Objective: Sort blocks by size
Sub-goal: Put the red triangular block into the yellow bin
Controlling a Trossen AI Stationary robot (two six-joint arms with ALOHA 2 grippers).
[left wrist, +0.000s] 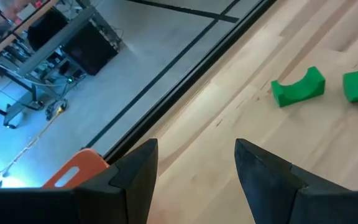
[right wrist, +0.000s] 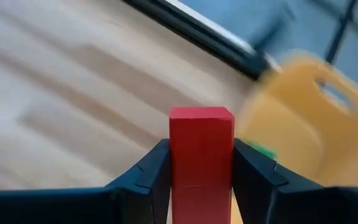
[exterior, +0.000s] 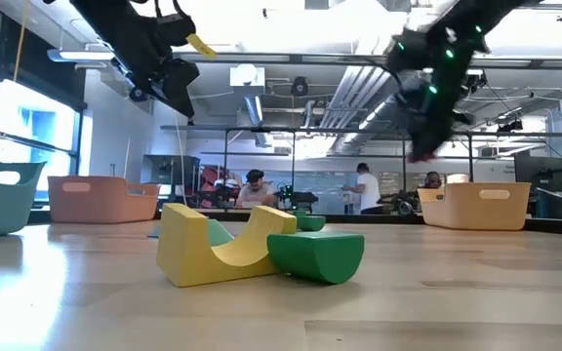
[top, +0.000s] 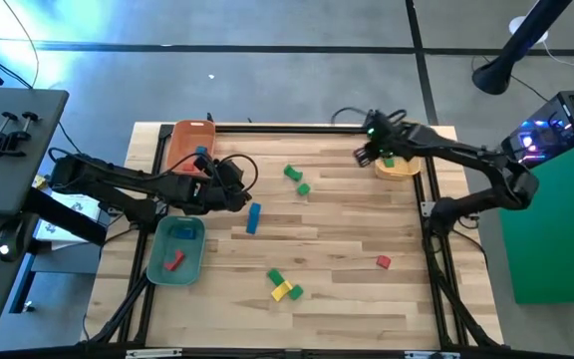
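The right hand (right wrist: pixel 201 180), fingers clamped on a red block (right wrist: pixel 201 155), hangs above the far right part of the worktop (top: pixel 347 289), beside the yellow tray (top: pixel 399 170), where a green block (top: pixel 389 161) already lies. The delivery step appears in hand; the next move calls for carrying the block over the tray's rim before letting go. The left hand (left wrist: pixel 194 168), fingers apart and empty, waits near the orange tray (top: pixel 187 140) at the far left corner.
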